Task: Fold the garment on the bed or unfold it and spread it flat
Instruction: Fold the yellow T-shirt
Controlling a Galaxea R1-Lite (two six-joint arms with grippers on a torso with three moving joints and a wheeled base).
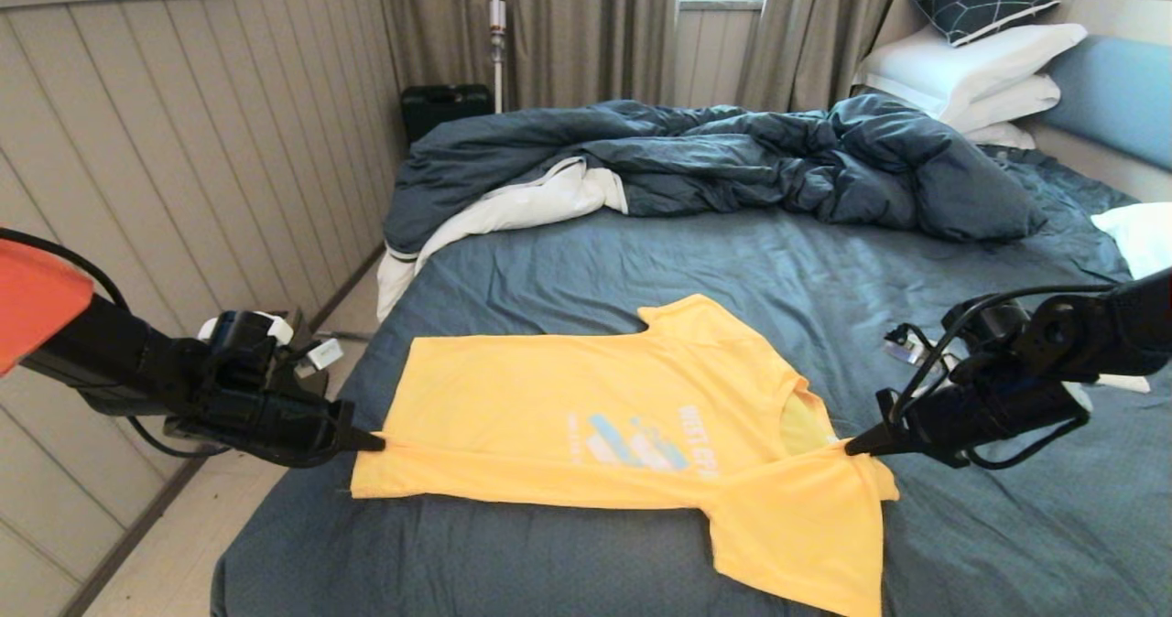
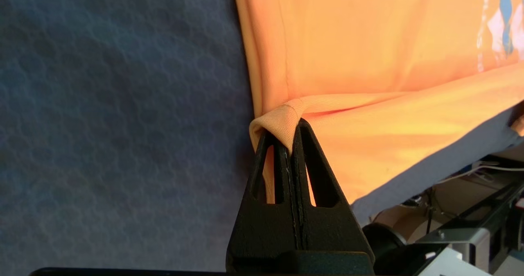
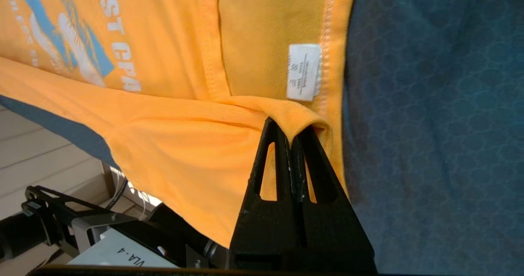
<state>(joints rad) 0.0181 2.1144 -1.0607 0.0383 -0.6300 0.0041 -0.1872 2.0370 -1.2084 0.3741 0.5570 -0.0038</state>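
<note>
Hands pinch garment — collar rightward.

Yellow garment partly folded lengthwise on blue-grey bed

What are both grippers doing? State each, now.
Left gripper: shut on the T-shirt at its hem.
Right gripper: shut on the T-shirt at the collar.

A bedroom in a home: a big bed with pillows at its head, curtains behind it
</note>
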